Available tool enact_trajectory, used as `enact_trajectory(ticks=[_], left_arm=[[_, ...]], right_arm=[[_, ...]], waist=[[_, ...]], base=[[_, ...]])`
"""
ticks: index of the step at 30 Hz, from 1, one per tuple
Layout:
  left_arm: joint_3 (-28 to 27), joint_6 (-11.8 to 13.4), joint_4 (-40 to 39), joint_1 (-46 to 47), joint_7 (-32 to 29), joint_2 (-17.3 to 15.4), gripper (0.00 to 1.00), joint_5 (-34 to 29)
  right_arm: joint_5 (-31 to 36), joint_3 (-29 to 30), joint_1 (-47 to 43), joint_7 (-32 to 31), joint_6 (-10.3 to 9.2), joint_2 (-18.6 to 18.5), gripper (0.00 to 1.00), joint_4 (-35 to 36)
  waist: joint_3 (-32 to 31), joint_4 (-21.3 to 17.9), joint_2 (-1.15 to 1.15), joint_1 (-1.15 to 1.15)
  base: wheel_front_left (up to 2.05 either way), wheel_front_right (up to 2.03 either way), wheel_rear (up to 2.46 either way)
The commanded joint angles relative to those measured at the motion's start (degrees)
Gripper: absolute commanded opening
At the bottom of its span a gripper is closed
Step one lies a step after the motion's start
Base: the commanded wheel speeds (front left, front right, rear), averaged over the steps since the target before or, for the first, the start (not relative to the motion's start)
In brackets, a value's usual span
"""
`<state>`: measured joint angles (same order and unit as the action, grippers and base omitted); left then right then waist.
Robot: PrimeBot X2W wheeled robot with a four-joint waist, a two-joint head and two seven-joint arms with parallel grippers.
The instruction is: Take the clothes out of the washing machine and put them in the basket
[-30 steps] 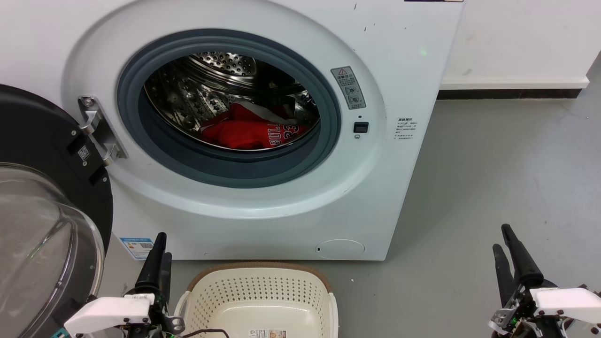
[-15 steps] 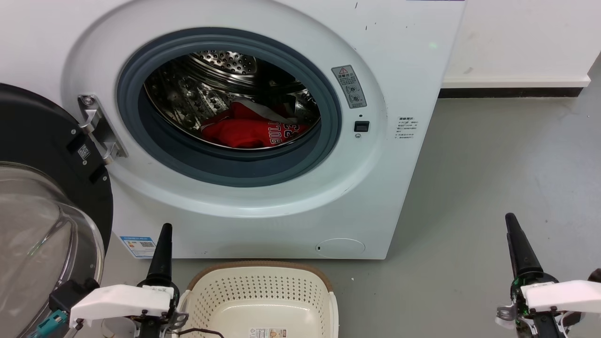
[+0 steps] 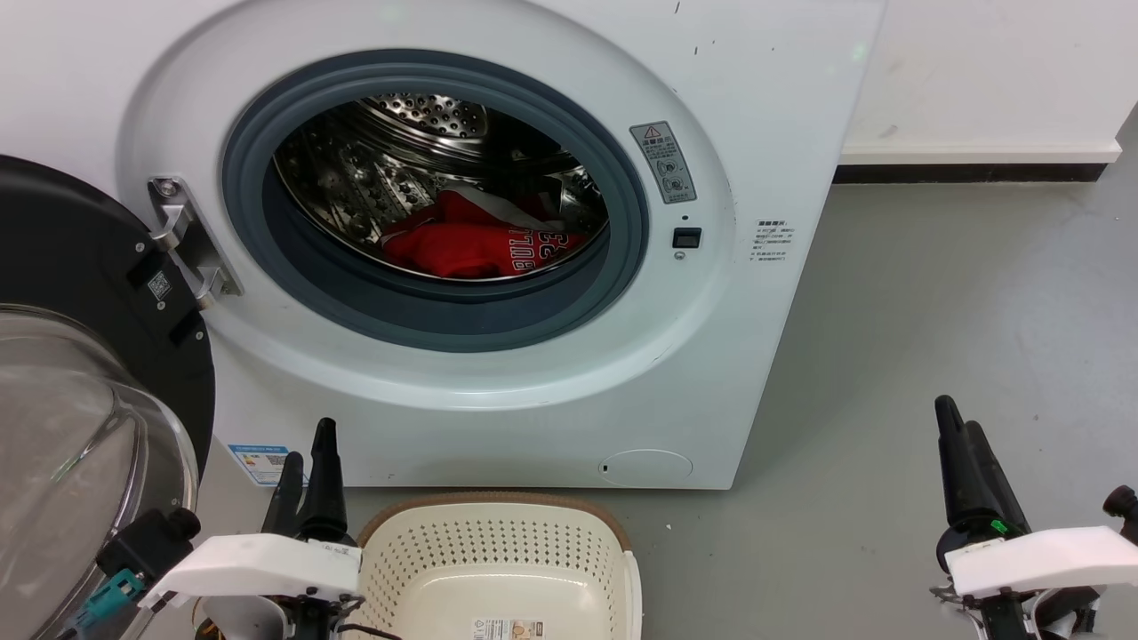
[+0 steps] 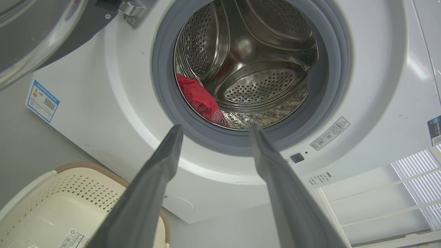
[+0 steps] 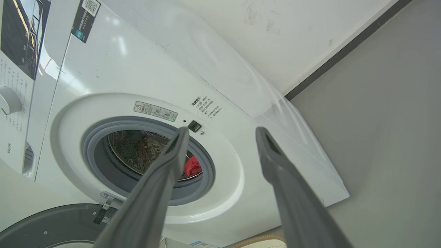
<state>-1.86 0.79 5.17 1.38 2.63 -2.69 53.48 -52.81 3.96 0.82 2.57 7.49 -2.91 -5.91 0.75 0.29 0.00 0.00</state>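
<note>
My left gripper (image 4: 216, 128) is spread wide with nothing between its fingers (image 4: 144, 193). In its wrist view the two tips frame the lower lip of the porthole, so I judge it is lined up for the reach in. The right gripper (image 5: 223, 131) is just as open and empty. It hangs well off to the right over the bare grey floor (image 3: 933, 311), aimed at the washer's front from the side (a spare hand for now, I'd say).

In the head view the left gripper is low down between the open door (image 3: 80, 267) and the basket (image 3: 493, 502). The door is swung fully left on its hinge, which leaves the opening free for an arm. The basket stands on the floor close in front of the washing machine (image 3: 756, 133), right under the porthole. That looks deliberate: anything pulled over the grey rubber rim (image 3: 444, 324) has only a short way to travel. The basket holds no laundry.

The clothes (image 3: 471, 249) are all in the steel drum (image 3: 400, 160), slumped at its bottom near the front lip. They are a crumpled red heap with "BULLS 23" lettering showing on the right part and a strip of white trim behind. I can't tell where one garment ends and the other starts. The fabric looks soft and loosely folded, so a pinch on a raised fold should lift it.
</note>
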Motion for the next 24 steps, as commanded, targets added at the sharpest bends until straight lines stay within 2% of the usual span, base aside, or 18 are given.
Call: enact_trajectory(ticks=[1, 24], left_arm=[[0.34, 0.38, -1.37, 0.0, 0.58, -0.16, 1.0, -2.3], [4.67, 5.29, -4.07, -1.73, 4.76, -2.27, 1.0, -20.6]], right_arm=[[2.49, -0.28, -0.05, 0.61, 0.0, -0.05, 1.0, 1.3], [22.93, -2.03, -2.06, 4.76, 0.0, -0.02, 1.0, 5.4]], waist=[[0.01, 0.02, 0.0, 0.0], [0.44, 0.4, 0.0, 0.0]], base=[[0.0, 0.0, 0.0], [0.0, 0.0, 0.0]])
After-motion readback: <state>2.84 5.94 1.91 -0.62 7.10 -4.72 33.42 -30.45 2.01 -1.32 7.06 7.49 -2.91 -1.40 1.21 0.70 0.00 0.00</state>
